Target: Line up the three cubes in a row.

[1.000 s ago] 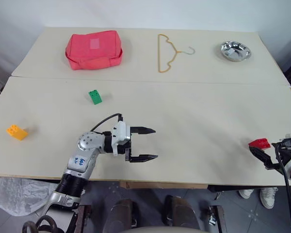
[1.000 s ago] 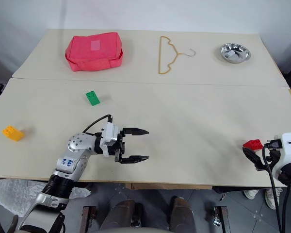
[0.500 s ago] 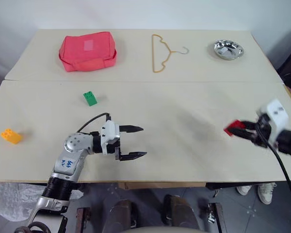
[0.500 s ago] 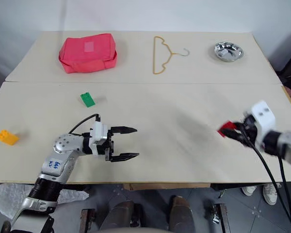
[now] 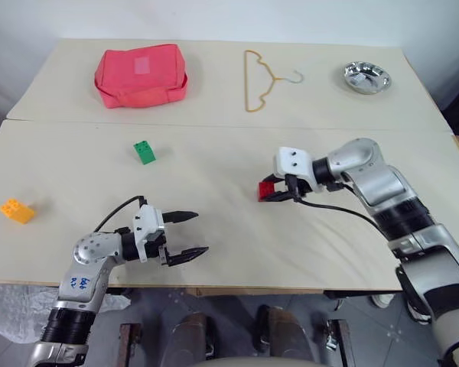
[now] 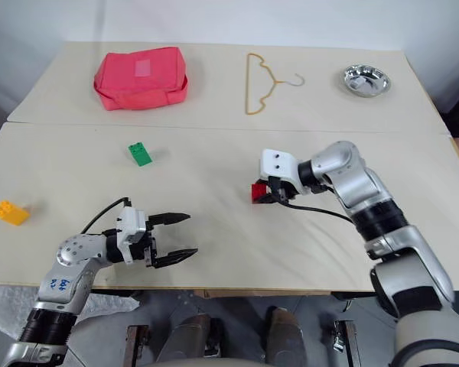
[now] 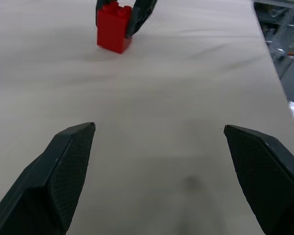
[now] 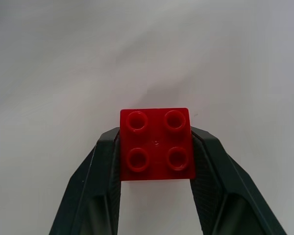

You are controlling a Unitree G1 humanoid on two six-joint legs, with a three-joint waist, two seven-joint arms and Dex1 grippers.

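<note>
Hovering low over the near edge of the beige table (image 5: 229, 229), at about 7 o'clock, the left gripper (image 5: 185, 235) has its 2 black fingers spread wide with nothing between them, pointing across the tabletop. Near the middle of the table, the right gripper (image 5: 273, 192) has its fingers pinched on the small red plastic studded block (image 5: 266, 189); in the right wrist view the 4-stud top of the block faces the camera, squeezed on both sides. Whether the block touches the table cannot be told. At 9 o'clock, near the table's edge, sits the small orange-yellow plastic studded block (image 5: 17, 210). At 10 o'clock, further in, lies the small green plastic studded block (image 5: 144, 151), well apart from both others. Beyond the seam, at 11 o'clock, rests a large red fabric pouch (image 5: 141, 76), at 12 o'clock a thin yellow wire hanger (image 5: 255, 80), and at 1 o'clock a small shiny metal bowl (image 5: 366, 77).
</note>
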